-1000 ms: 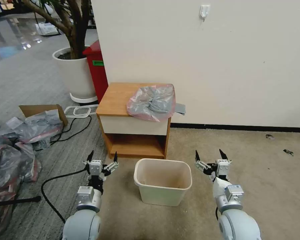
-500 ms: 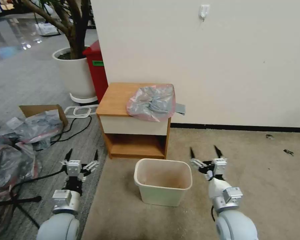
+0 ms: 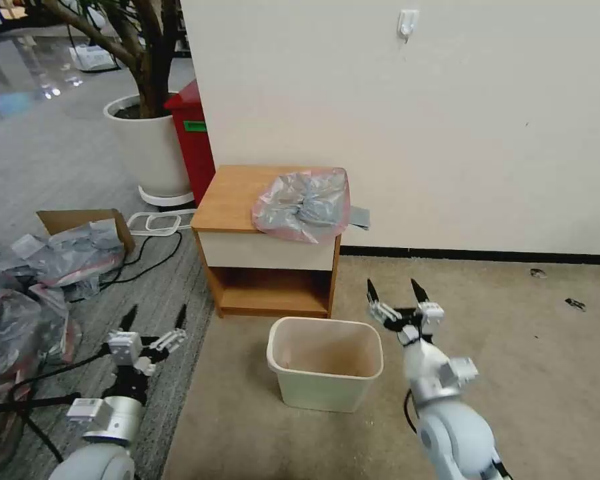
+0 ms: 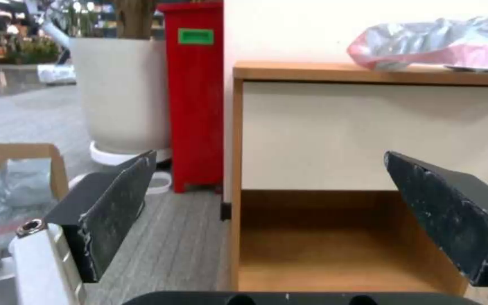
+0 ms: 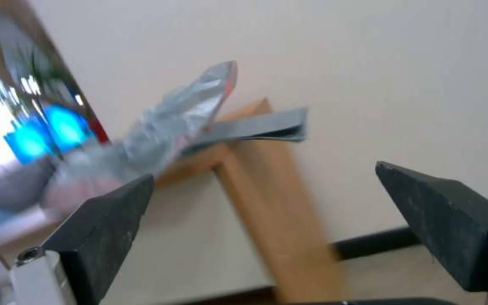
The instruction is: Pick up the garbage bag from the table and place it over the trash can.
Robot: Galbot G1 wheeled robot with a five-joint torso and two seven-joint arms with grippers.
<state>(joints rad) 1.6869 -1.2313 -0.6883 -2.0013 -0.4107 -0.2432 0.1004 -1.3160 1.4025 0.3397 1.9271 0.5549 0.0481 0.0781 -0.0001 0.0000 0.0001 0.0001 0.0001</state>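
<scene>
Two robot arms reach forward over a carpeted floor toward a small wooden table (image 3: 237, 197) against a white wall. On the tabletop, toward its 3 o'clock side, lies the garbage bag (image 3: 303, 203), a crumpled flat heap of translucent grey plastic with a pink-red rim. Its long axis runs roughly from 7 o'clock to 1 o'clock across the top, and its near edge droops slightly over the white drawer front. A flat grey folded piece (image 3: 360, 217) sticks out from under it past the table's right edge.

On the floor at 6 o'clock from the table stands the trash can (image 3: 325, 363), cream-white, upright, its opening unlined.

At 3 o'clock from the can, the right gripper (image 3: 396, 295) is raised, tilted toward the table, its black fingers spread apart and holding nothing. Well away at 9 o'clock from the can, over grey flooring, the left gripper (image 3: 151, 317) points forward, fingers likewise spread wide and clamped on nothing. Its wrist camera faces the table's open lower shelf.
</scene>
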